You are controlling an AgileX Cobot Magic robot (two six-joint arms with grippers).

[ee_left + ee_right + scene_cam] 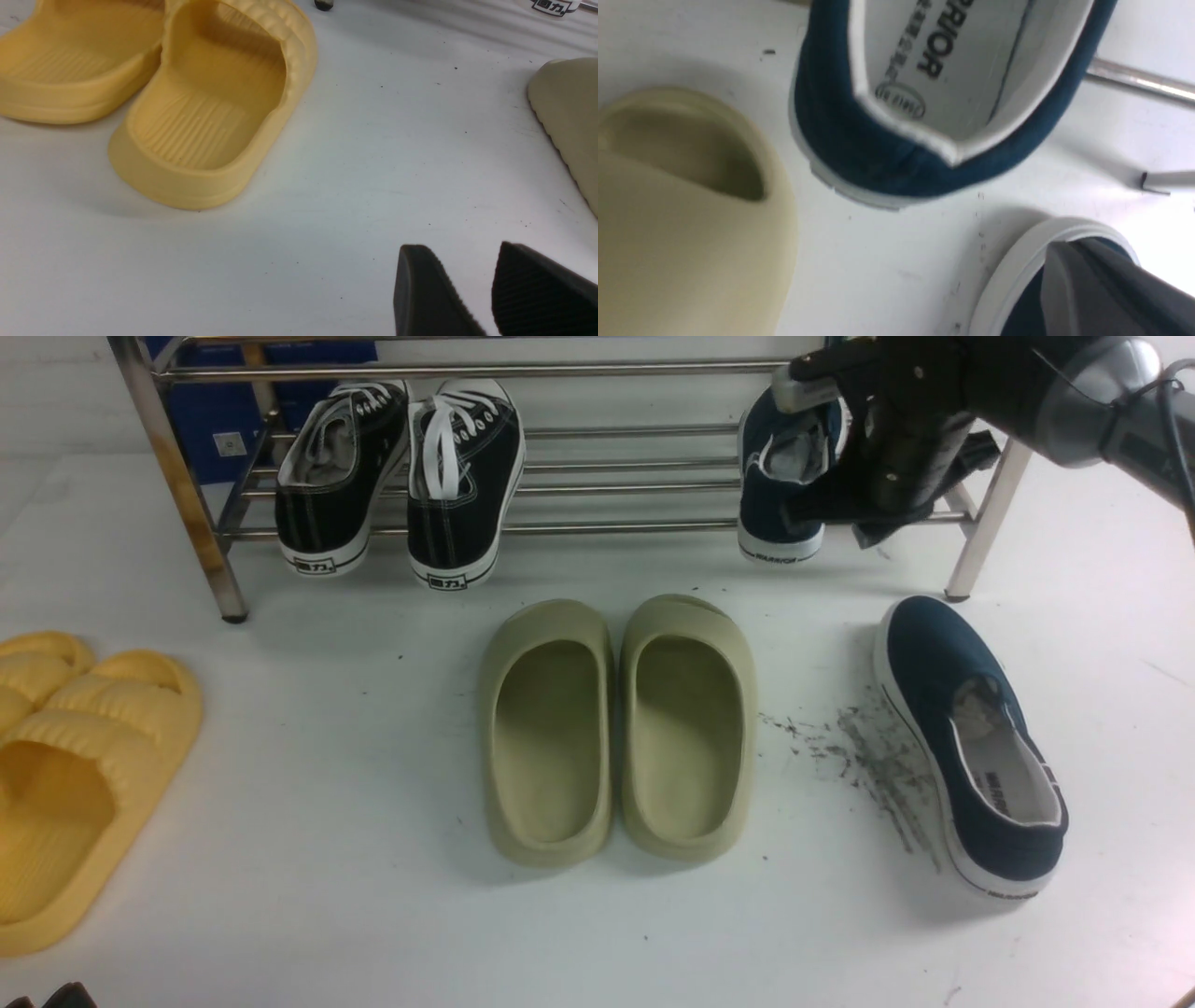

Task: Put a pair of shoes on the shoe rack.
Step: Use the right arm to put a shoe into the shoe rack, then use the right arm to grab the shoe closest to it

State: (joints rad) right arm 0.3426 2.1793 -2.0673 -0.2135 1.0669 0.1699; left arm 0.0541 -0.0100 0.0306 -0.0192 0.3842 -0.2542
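One navy slip-on shoe (780,476) rests toe-up on the steel shoe rack (616,527) at its right end. Its heel and pale insole fill the right wrist view (896,140). The second navy shoe (971,747) lies on the white table in front of the rack's right leg; its toe shows in the right wrist view (1008,280). My right gripper (845,509) hangs just right of the racked shoe. Its fingers (1069,261) look pressed together, empty and apart from that shoe. My left gripper (458,254) is open and empty, low over the table.
Two black lace-up sneakers (401,476) sit on the rack's left part. Olive slides (616,728) lie in the middle of the table, yellow slides (75,775) at the left (205,107). Dark scuff marks (868,756) lie beside the second navy shoe.
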